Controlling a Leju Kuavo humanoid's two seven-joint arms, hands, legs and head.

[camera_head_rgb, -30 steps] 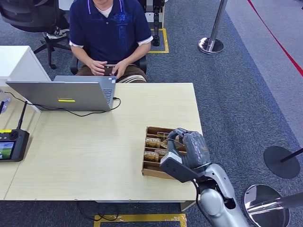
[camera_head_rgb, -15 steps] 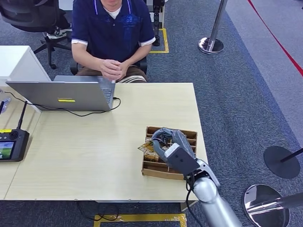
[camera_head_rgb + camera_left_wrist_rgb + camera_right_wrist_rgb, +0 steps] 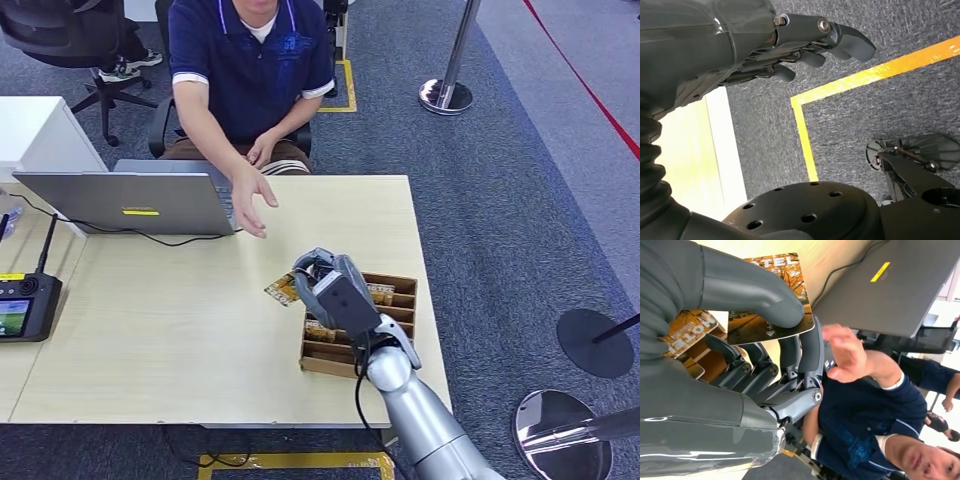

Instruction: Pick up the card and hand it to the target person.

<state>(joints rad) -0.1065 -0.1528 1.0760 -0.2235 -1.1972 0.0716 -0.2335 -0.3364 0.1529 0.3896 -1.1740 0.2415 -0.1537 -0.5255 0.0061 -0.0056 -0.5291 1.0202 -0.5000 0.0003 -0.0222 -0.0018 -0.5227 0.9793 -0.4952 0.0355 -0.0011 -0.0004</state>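
the card (image 3: 282, 289) sits above the pale wooden table (image 3: 173, 320), just left of the brown cardboard tray (image 3: 400, 292), held out toward the person (image 3: 249, 60) seated on the far side. in the right wrist view the card (image 3: 768, 300) is pinched between my thick thumb (image 3: 753, 295) on its printed face and my darker fingers (image 3: 808, 352) beneath; autumn trees and part of the word "hotel" show on it. my right hand (image 3: 328, 285) is closed on the card, hovering over the tray's left end, where more cards lie in the slots. the person's hand (image 3: 249, 200) reaches over the table, open, near the card but apart from it. a grey laptop (image 3: 128, 200) stands at the far left, a black controller (image 3: 26, 305) at the left edge. grey carpet with yellow tape (image 3: 302, 462) surrounds the table. my left hand (image 3: 791, 45) hangs over the carpet, fingers loosely extended, holding nothing.
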